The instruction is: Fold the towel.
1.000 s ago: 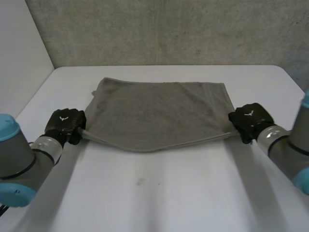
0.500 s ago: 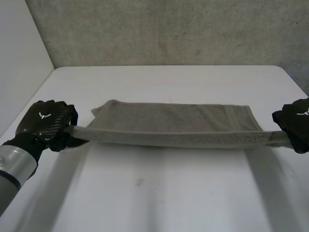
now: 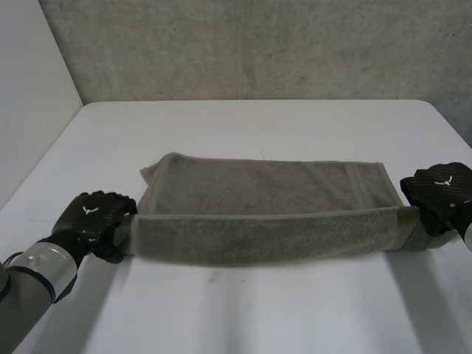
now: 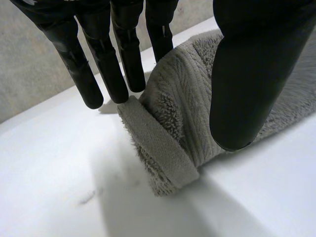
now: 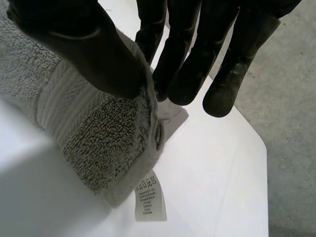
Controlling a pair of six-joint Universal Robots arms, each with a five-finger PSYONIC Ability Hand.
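Grey terry towel [image 3: 265,184] is lying on the white table [image 3: 243,310], with one edge lifted and stretched between the hands. The left hand [image 3: 92,217] is pinching one corner and the right hand [image 3: 441,193] the other, apparently so the fold travels evenly.

care label [image 5: 150,201] | towel [image 5: 98,133] corner | washing symbols; small print unreadable

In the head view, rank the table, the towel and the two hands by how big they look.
1. The table, by far the largest.
2. The towel, stretched between the hands.
3. The left hand and the right hand look about alike, so they are left unranked.
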